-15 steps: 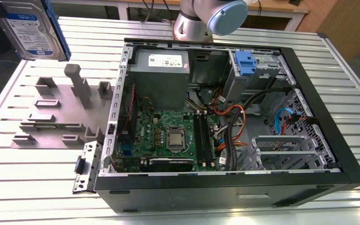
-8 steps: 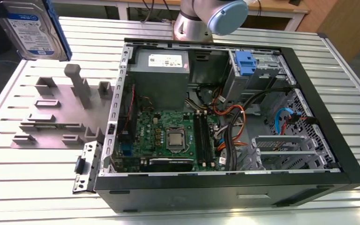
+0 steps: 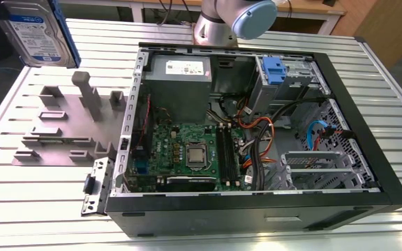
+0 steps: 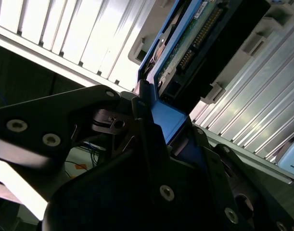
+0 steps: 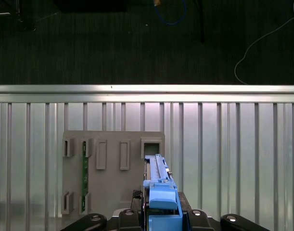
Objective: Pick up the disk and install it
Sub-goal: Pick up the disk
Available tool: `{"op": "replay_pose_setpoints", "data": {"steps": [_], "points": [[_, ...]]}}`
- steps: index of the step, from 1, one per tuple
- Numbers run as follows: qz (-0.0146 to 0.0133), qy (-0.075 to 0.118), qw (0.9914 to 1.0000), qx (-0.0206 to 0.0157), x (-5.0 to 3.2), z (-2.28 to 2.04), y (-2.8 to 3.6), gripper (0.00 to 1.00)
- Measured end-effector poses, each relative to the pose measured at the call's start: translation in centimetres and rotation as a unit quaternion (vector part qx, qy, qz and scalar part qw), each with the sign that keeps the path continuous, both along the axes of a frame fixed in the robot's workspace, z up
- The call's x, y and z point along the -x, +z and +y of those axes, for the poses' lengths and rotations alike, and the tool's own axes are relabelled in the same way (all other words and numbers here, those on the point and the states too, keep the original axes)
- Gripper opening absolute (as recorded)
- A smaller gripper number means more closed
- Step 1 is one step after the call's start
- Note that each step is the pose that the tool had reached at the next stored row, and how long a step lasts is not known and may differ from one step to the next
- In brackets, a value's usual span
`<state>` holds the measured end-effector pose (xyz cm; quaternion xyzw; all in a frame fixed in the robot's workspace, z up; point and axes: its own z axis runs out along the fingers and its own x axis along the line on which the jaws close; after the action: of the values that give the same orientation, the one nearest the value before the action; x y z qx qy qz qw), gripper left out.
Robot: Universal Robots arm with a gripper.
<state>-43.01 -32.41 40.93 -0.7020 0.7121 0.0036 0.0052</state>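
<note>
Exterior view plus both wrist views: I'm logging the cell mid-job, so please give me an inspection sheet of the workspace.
Surface: slatted metal table carrying an open PC case and a grey slotted fixture.
Job's things: disk held upright at the exterior view's upper left; it is edge-on over the fixture in the first wrist view.
Clutter: a perforated metal bracket on the table by the case; a blue latch sits in the case's drive bay.
Gripper: gripper shut on the disk at its blue rail.
Cables: orange and blue leads inside the case; loose cable on the floor.
Surroundings: dark floor past the table edge.
</note>
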Motion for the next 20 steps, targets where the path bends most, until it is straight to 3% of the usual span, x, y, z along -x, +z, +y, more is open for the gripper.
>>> {"op": "replay_pose_setpoints", "data": {"steps": [20], "points": [[0.0000,0.000,1.00000,0.0000,0.00,0.00,0.89,0.36]]}}
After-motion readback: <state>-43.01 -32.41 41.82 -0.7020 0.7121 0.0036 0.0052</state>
